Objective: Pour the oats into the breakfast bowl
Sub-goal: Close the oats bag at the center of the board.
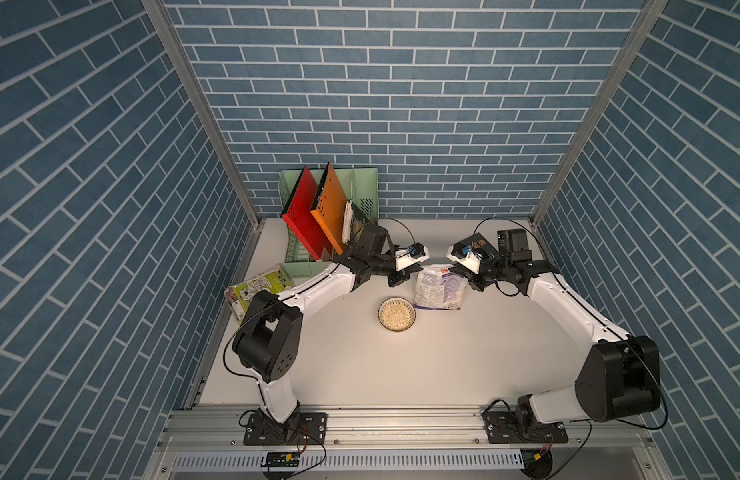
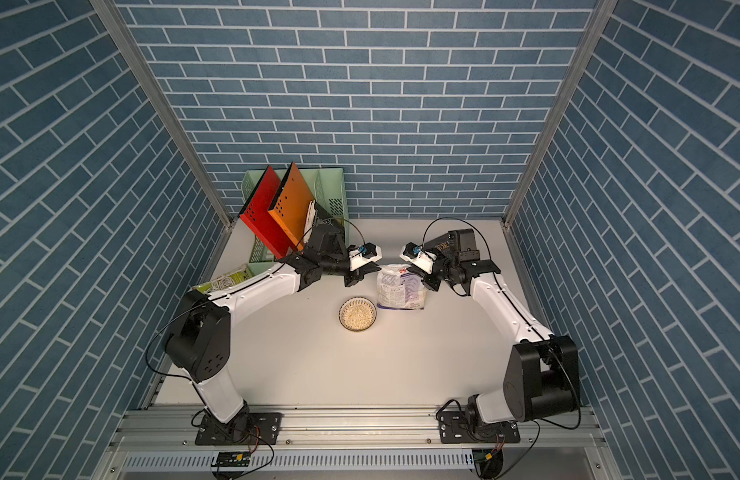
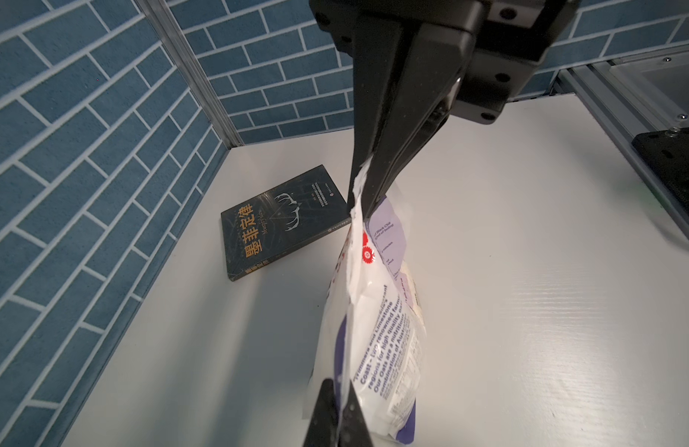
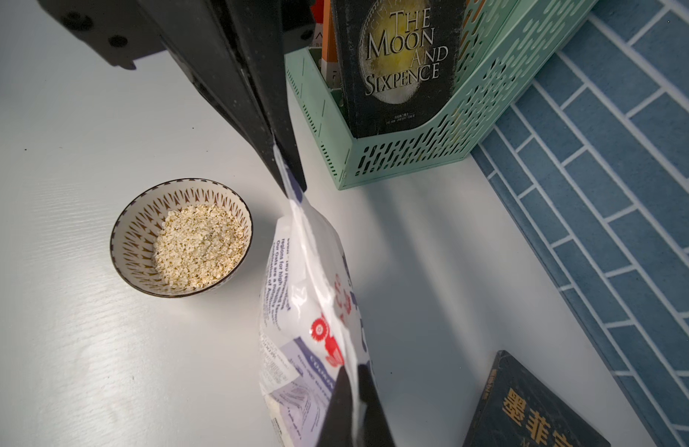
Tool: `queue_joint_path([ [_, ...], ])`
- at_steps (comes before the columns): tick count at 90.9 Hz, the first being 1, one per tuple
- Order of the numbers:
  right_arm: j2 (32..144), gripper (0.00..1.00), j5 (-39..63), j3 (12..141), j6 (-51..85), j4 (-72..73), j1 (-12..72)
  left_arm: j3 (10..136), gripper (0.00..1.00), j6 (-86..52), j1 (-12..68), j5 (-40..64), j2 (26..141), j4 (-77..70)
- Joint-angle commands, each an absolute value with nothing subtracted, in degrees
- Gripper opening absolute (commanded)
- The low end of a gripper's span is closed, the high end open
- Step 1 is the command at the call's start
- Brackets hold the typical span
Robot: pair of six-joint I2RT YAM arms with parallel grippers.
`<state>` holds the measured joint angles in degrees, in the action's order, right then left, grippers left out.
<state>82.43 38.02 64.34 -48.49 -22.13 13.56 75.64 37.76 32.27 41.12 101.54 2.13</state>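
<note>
Pinching oats pouch [image 1: 439, 291] top corners: left gripper [image 1: 416, 271], right gripper [image 1: 457, 272], both clamped tight; breakfast bowl [image 1: 381, 314] beside.

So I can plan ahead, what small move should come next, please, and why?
Probably open the left pincer and right pincer to release the oats pouch: the breakfast bowl already holds oats, and the pouch seems to rest beside it.
</note>
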Motion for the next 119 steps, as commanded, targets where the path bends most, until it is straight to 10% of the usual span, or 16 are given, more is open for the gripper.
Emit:
queue_joint_path([
  [1, 81.28, 0.05, 33.43, 66.51, -48.89, -24.43, 12.37, 74.79, 0.0, 37.48, 30.61, 41.65, 98.61, 0.54],
  [42, 86.54, 0.35, 37.1, 70.57, -47.29, -21.15, 20.09, 74.58, 0.0, 34.54, 30.76, 44.47, 99.44, -3.55],
  [59, 88.29, 0.29, 35.94, 71.45, -47.62, -22.57, 20.48, 74.19, 0.0, 34.26, 30.76, 44.3, 99.44, -3.94],
  [77, 87.58, 0.0, 35.48, 71.42, -47.82, -22.85, 20.48, 74.18, 0.0, 34.41, 30.74, 43.98, 99.37, -3.96],
  [105, 87.71, 0.22, 35.11, 71.81, -46.99, -21.18, 22.41, 74.09, 0.0, 33.9, 30.7, 44.18, 99.66, -4.77],
  [119, 88.76, 0.0, 35.86, 72.41, -46.51, -20.81, 22.85, 74.0, 0.0, 33.84, 30.7, 44.09, 99.64, -4.55],
])
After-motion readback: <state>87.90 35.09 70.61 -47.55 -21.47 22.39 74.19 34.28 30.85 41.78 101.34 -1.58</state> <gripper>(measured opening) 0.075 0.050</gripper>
